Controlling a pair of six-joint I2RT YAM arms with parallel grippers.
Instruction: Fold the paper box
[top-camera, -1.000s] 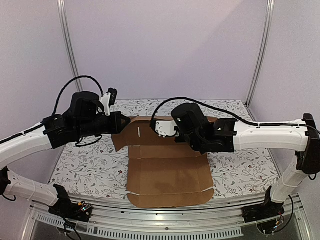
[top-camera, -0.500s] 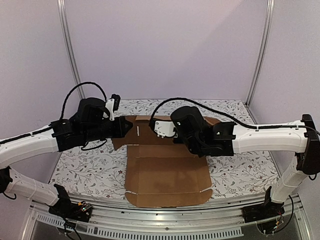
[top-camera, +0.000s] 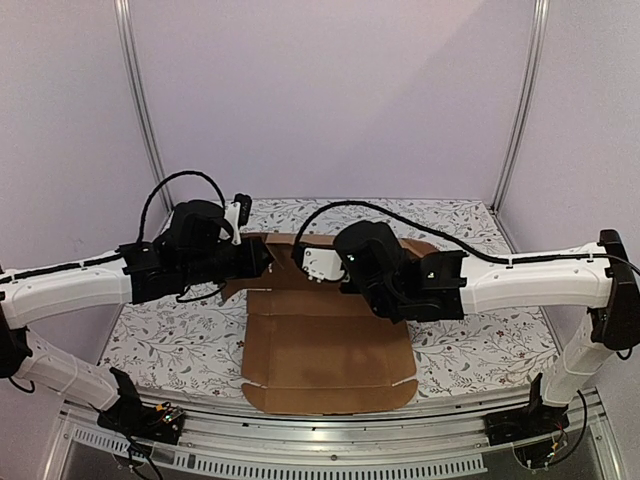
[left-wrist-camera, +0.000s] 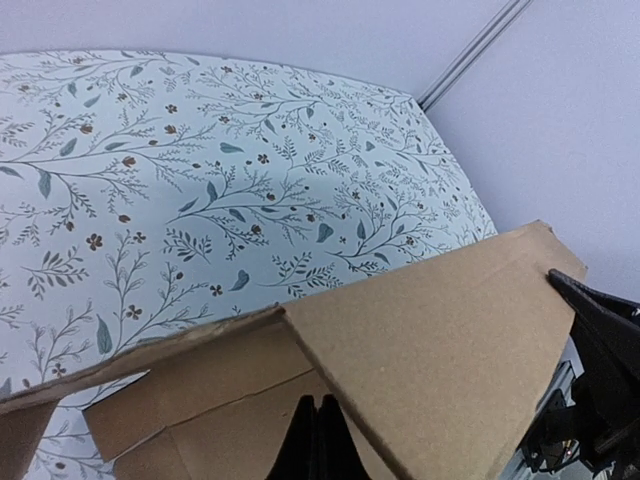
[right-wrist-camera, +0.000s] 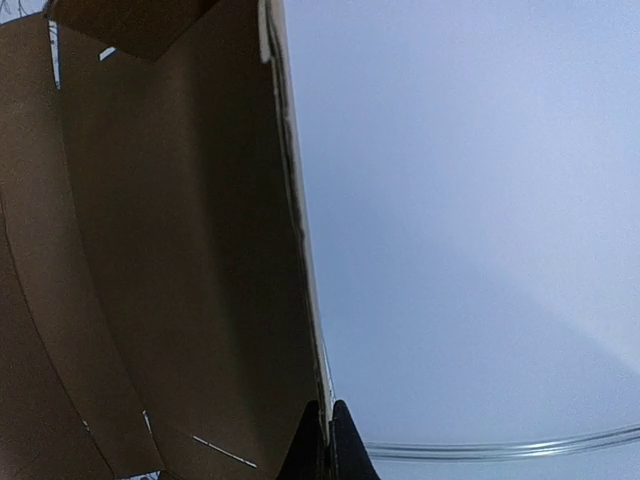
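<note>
**Operator:** Brown cardboard, that's all I can make out. Where is it?

**Observer:** That's your paper box (top-camera: 330, 350). It sits in the middle of the floral desk (top-camera: 170, 335). Its large panel lies flat toward the near edge, and its far flaps are lifted.

**Operator:** What is my left gripper doing?

**Observer:** Your left gripper (left-wrist-camera: 316, 432) is closed, with its dark fingers (left-wrist-camera: 302, 452) pressed together beside a cardboard edge. In its wrist view, one flap tilts up over the desk and another panel lies beneath it.

**Operator:** And the right one?

**Observer:** Your right gripper (right-wrist-camera: 326, 428) is pinched on the thin edge of an upright panel. That edge rises straight from the fingertips, and you can see slits cut in the cardboard to its left.

**Operator:** Are the two grippers close together?

**Observer:** From above they look near each other over the far half of the box. You can't see the right gripper's fingertips in that view.
</note>
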